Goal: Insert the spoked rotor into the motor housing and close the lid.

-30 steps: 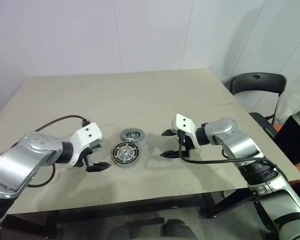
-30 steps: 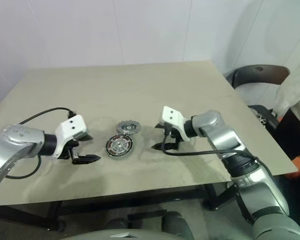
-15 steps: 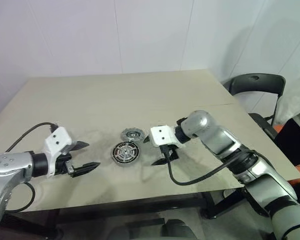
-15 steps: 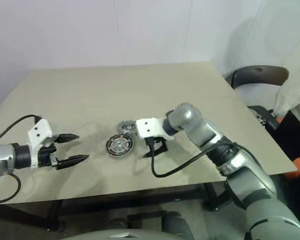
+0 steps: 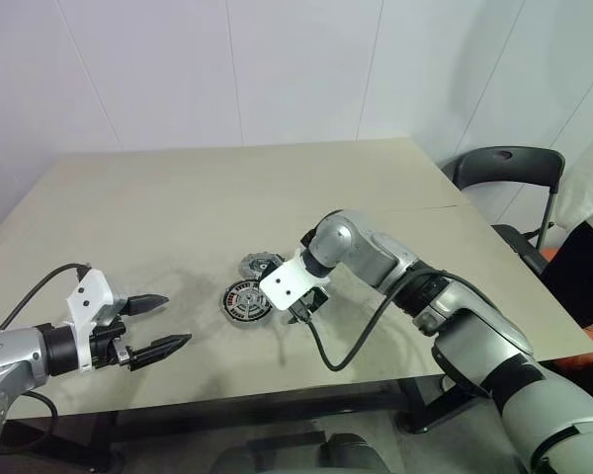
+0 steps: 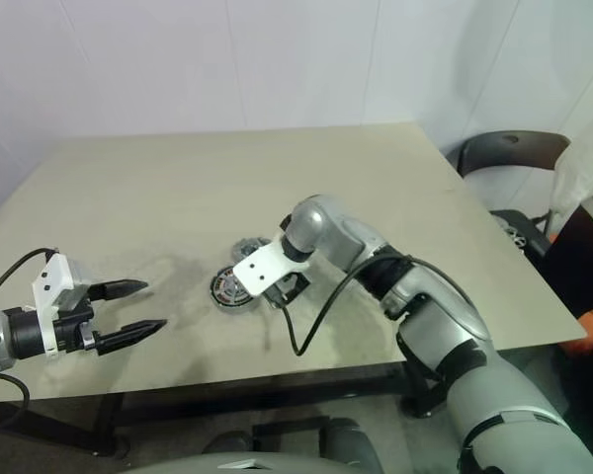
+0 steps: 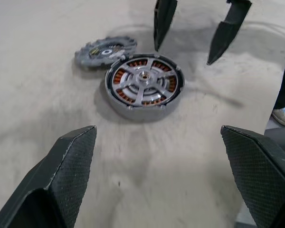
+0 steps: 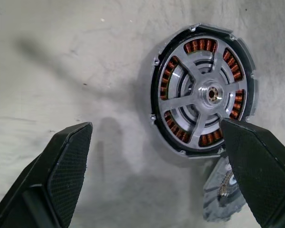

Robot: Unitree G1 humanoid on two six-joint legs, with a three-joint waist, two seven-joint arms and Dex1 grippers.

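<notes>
Both arms wear smooth silver-grey shells, rounded at the joints and split by black bands. Each wrist ends in a white, boxy block with two small dark holes on its face. The left end effector (image 5: 158, 322) carries two black tapered fingers, their inner faces finely cross-hatched; the right end effector (image 5: 303, 313) matches it. A black cable loops loose from each wrist.

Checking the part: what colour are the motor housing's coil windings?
Copper-orange coil windings, clearest in the right wrist view.
</notes>
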